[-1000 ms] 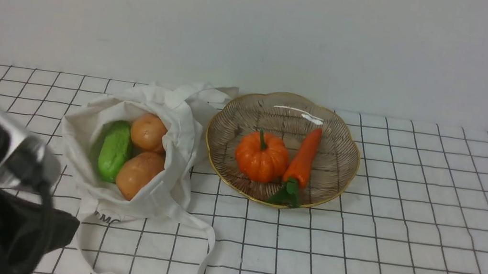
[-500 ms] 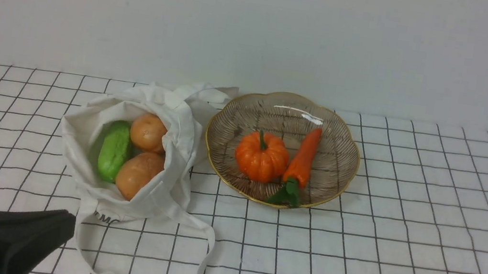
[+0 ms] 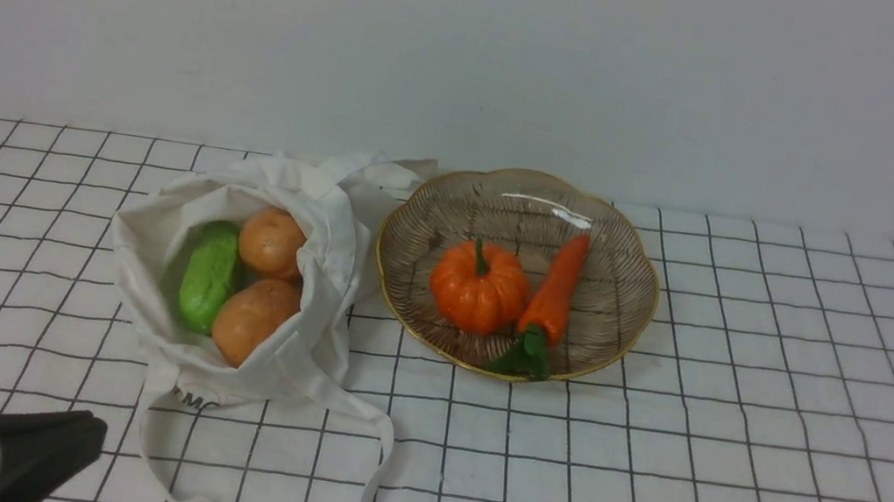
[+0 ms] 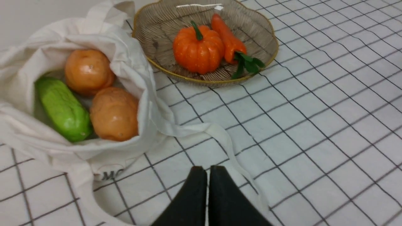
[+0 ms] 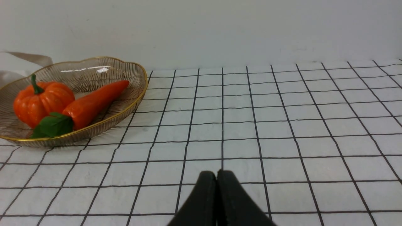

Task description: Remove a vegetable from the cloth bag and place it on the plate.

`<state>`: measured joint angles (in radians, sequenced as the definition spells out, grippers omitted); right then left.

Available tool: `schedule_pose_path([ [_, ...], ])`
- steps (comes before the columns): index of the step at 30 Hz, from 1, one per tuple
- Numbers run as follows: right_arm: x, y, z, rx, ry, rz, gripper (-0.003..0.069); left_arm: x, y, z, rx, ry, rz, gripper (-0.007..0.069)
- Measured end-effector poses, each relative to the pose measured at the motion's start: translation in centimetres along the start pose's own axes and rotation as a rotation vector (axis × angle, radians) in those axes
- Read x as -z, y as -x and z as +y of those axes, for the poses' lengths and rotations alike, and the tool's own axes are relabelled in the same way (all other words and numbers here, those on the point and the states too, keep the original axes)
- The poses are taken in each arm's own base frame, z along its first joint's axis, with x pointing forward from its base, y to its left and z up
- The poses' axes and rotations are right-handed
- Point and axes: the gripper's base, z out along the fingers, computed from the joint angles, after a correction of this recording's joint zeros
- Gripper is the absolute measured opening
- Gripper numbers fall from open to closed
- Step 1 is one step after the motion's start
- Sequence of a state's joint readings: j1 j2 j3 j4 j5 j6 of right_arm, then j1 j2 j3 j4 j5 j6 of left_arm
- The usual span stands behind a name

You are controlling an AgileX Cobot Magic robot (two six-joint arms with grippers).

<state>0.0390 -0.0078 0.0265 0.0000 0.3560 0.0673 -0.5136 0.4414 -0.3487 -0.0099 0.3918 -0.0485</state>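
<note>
Carrot point(image 3: 555, 289), long, tapered, orange and leafy-topped, lies in the ribbed gold-rimmed glass plate point(image 3: 631, 261) touching the pumpkin point(image 3: 480, 287); likely light, stiff, slick, best gripped mid-body, both pincers clenched empty.

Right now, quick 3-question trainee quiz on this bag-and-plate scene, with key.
1. True or false: the carrot lies on the plate beside the pumpkin.
2. How many items show inside the cloth bag? A) one B) two C) three
3. Fill in: the left gripper is ____ and holds nothing.

Key:
1. True; the two look to be touching.
2. C: a green cucumber and two brownish round potatoes.
3. shut; it is near the bag's loose strap, away from the plate.
</note>
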Motion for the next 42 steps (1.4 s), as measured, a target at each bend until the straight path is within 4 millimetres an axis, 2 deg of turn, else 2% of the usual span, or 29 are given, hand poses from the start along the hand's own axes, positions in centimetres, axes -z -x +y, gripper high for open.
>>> schedule_pose_path([
  [2, 0.0, 0.0, 0.0, 0.000, 0.000, 0.000, -0.0015, 0.3, -0.4, 0.3, 0.000, 0.028, -0.022, -0.0008],
  [5, 0.0, 0.0, 0.0, 0.000, 0.000, 0.000, -0.0015, 1.0, -3.0, 1.5, 0.032, 0.162, -0.069, -0.0008],
  [10, 0.0, 0.0, 0.0, 0.000, 0.000, 0.000, -0.0015, 1.1, -6.7, 2.5, 0.083, 0.315, -0.074, -0.0008],
  [16, 0.0, 0.0, 0.0, 0.000, 0.000, 0.000, -0.0015, 1.1, -9.9, 3.0, 0.124, 0.447, -0.121, -0.0008],
  [42, 0.0, 0.0, 0.0, 0.000, 0.000, 0.000, -0.0015, 1.0, -10.4, 3.1, 0.128, 0.461, -0.103, -0.0008],
])
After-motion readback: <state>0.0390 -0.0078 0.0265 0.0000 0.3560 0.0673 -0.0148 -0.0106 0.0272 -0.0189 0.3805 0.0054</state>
